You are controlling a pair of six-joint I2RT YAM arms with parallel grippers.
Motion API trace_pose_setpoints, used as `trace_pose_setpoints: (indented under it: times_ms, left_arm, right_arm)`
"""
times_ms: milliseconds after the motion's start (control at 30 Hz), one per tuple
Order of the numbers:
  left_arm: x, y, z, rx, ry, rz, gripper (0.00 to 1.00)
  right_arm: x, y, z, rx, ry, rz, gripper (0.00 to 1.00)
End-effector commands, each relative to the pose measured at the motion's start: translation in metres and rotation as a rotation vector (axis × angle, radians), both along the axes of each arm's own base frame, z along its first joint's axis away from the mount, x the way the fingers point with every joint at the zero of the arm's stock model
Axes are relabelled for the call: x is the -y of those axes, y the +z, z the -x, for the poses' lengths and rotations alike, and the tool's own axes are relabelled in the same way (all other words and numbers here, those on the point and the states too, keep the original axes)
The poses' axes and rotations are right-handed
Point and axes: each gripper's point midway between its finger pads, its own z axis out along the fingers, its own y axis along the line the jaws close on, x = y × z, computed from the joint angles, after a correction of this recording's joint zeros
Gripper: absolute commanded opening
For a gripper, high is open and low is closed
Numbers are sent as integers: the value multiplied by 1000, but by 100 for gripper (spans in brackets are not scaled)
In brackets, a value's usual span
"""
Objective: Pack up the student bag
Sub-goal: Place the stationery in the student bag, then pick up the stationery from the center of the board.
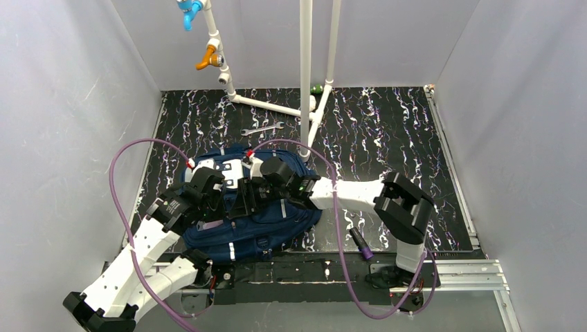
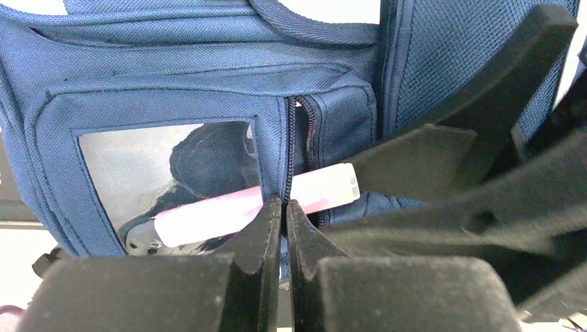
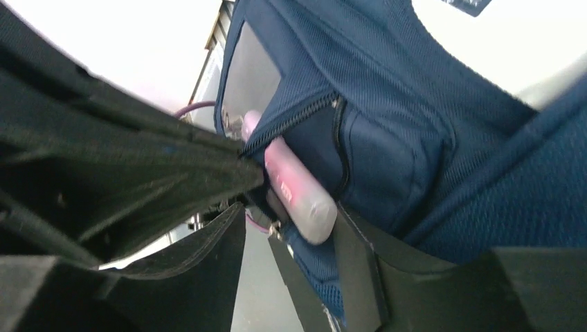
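Left jaws pinching student bag (image 2: 173,90), right jaws wide round pink tube (image 3: 294,183) (clearest from the wrists)

The table (image 1: 387,138) has a black top with white and purple streaks all over, kinda marble-looking. The student bag (image 1: 271,234) lies flat on the near-left part. Just behind it there's a silver wrench (image 1: 263,128), and behind that a white pipe frame (image 1: 271,104) has its foot on the top near the back edge, with something small and green (image 1: 316,88) beside it. A short dark stick with a purple end (image 1: 361,243) lies right of the bag, near the front.
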Motion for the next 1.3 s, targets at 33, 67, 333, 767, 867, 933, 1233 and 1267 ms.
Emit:
trace_pose_setpoints:
  times_ms: [33,67,333,767,867,933,1233,1267]
  left_arm:
    - [5,12,-7,59,-6,36,0]
    - [5,12,-7,58,-8,36,0]
    - [6,12,-5,54,-8,45,0]
    - [8,10,-8,47,-7,43,0]
    - [9,11,-8,48,-9,50,0]
    - [10,10,-9,48,-13,50,0]
    - [11,4,-10,42,-8,50,0]
    - [12,3,-11,42,-11,55,0]
  right_arm:
    - [28,-2,-4,34,-9,51,60]
    - [28,-2,-3,32,1,55,60]
    - [26,-10,-8,37,-14,70,47]
    - [-16,-2,35,-22,112,-24,16]
    - [18,0,18,30,48,38,20]
    - [42,5,10,85,27,95,27]
    - [259,-4,-47,116,-690,647,98]
    - [291,-17,-46,25,-849,679,98]
